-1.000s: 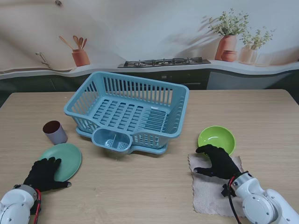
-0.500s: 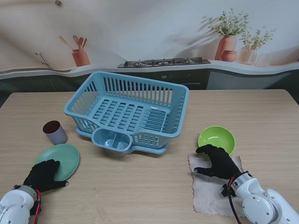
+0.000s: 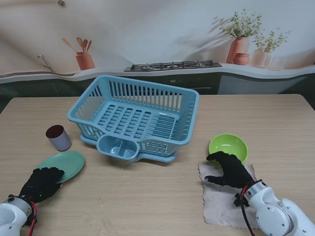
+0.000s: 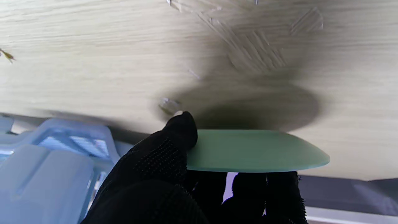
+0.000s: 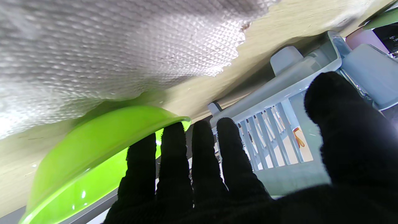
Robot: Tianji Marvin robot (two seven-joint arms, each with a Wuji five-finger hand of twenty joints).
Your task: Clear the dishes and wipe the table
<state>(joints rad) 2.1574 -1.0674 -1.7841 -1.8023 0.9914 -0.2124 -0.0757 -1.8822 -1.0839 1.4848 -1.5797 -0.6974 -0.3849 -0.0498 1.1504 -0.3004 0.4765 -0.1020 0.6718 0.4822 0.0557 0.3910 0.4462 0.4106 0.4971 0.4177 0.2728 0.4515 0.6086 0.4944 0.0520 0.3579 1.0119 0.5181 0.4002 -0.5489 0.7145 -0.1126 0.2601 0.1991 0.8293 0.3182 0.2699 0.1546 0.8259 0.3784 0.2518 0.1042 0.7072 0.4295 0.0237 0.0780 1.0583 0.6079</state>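
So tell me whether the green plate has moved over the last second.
Yes. The green plate, gripped by the left hand, has tilted up off the table, its near edge raised; the cup beside it stayed put.

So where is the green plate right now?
In the stand view the green plate is at the table's near left, pinched and tilted by the left hand, just nearer to me than the cup.

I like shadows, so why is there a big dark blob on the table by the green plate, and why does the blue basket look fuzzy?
Left wrist view: the blob is the green plate's shadow, since the left hand holds it off the table; the blue basket is farther off than the hand and plate, so out of focus. Stand view: everything is sharp.
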